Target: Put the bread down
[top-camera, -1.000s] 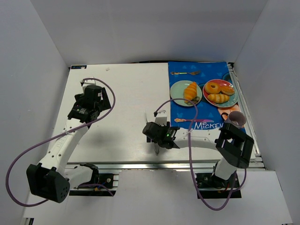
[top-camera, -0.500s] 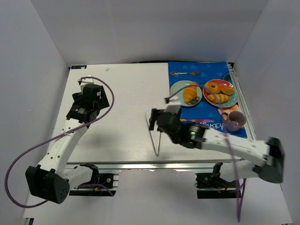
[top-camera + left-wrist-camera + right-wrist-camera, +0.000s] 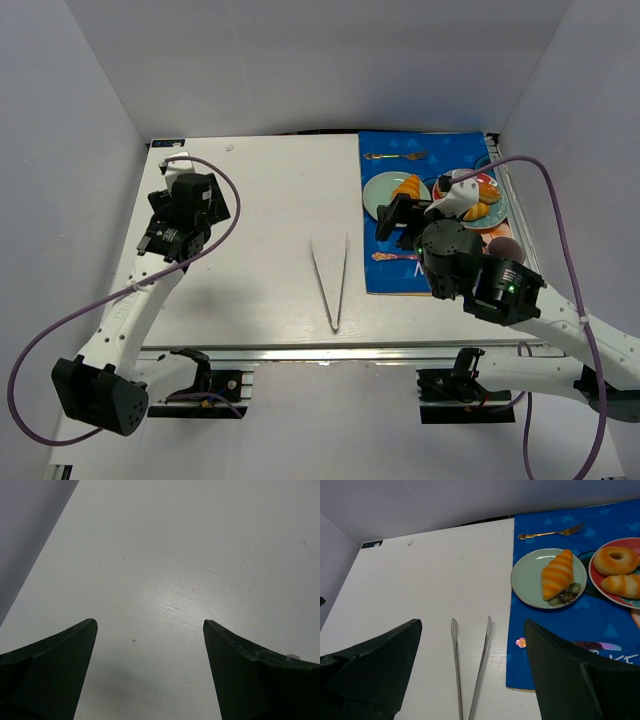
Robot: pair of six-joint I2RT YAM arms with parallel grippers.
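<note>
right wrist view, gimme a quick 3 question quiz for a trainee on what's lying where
1. True or false: the golden-orange ridged bread roll lies on the pale green round plate.
2. Pick one: the long metal tongs lie on (A) the blue placemat, (B) the bare white table, (C) the red plate.
3. Fill in: the right gripper is ____ and holds nothing.

Key: 1 true; 2 B; 3 open.
</note>
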